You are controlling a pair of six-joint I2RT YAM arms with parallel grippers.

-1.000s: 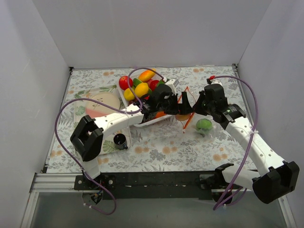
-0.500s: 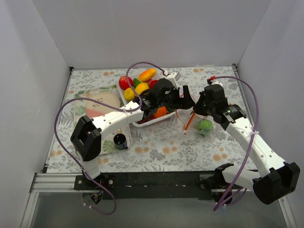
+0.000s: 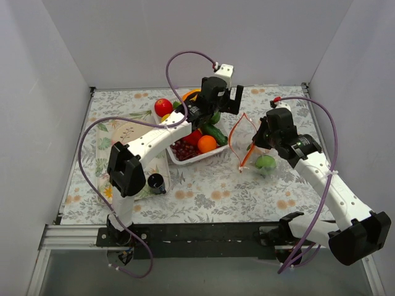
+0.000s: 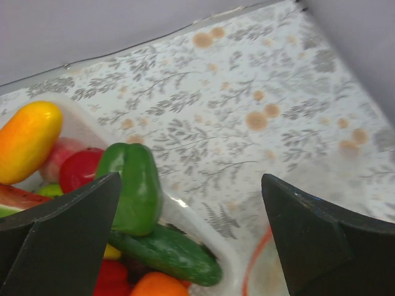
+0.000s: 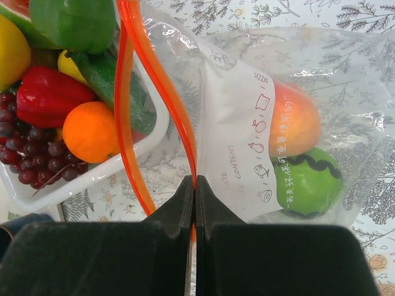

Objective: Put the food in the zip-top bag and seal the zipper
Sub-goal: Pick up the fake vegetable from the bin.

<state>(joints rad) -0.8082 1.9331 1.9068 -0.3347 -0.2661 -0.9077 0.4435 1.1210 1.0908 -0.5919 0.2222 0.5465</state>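
The clear zip-top bag (image 3: 252, 145) lies right of the white tray (image 3: 185, 159), its mouth held open toward the tray. My right gripper (image 3: 255, 139) is shut on the orange-red zipper (image 5: 162, 80) strip, pinching it between the fingertips (image 5: 194, 185). Inside the bag (image 5: 247, 117) lie an orange-red fruit (image 5: 295, 126) and a green fruit (image 5: 308, 179). My left gripper (image 3: 226, 98) is open and empty, high over the tray's far right corner (image 4: 191, 180). Below it are a green pepper (image 4: 133, 185), a cucumber (image 4: 170, 253) and a mango (image 4: 28, 139).
The tray (image 5: 92, 180) also holds an orange (image 5: 92, 132), a red pepper (image 5: 52, 95), dark grapes (image 5: 31, 160) and a red apple (image 3: 163, 106). A small black cup (image 3: 155, 181) stands front left. A patterned board (image 3: 126, 132) lies left. White walls close three sides.
My left gripper has pulled back from the bag's mouth and risen toward the far wall, over the tray. The right gripper has kept its hold on the zipper.
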